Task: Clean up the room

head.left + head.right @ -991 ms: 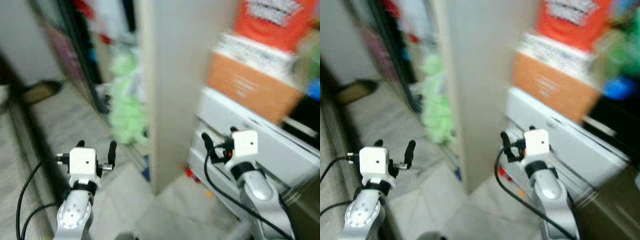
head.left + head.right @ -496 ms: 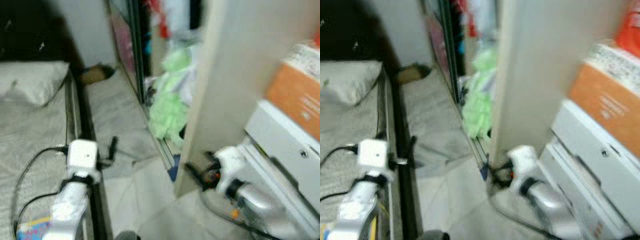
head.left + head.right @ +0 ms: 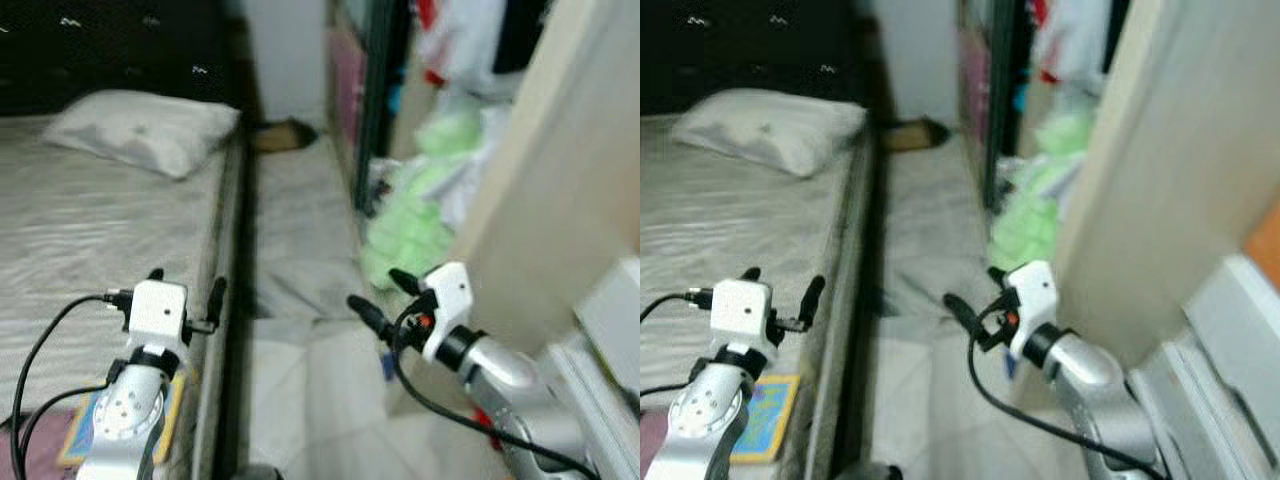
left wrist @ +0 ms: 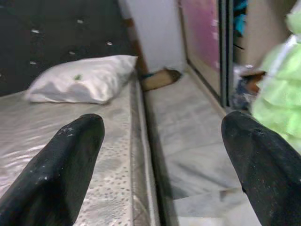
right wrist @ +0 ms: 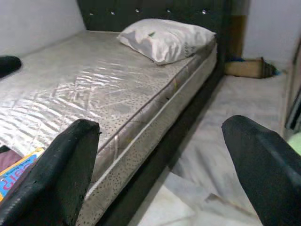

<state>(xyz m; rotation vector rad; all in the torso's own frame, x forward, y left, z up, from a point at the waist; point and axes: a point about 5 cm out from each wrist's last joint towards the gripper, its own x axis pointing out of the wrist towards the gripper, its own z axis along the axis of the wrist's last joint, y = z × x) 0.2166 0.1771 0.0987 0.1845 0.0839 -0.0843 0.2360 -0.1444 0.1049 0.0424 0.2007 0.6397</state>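
A bed with a pale quilted mattress (image 3: 80,230) and a white pillow (image 3: 140,130) lies to my left. A colourful book (image 3: 765,425) rests on the mattress near its edge, partly behind my left arm. A pile of light green soft stuff (image 3: 410,210) sits on the floor by the wardrobe. My left gripper (image 3: 187,282) is open over the mattress edge, holding nothing. Over the floor strip beside the bed my right gripper (image 3: 375,290) is open too, empty and pointing towards the bed. The book (image 5: 16,167) also shows in the right wrist view.
A narrow floor strip (image 3: 300,230) runs between the dark bed frame and the wardrobe. A beige wardrobe panel (image 3: 560,200) stands close on the right, with a white drawer unit (image 3: 1230,340) beyond it. A brown object (image 3: 280,135) lies at the far end of the floor.
The camera has swung left: bed and pillow now take up the left half, and the boxes have gone off the right. The right gripper points further left. Both grippers stay open.
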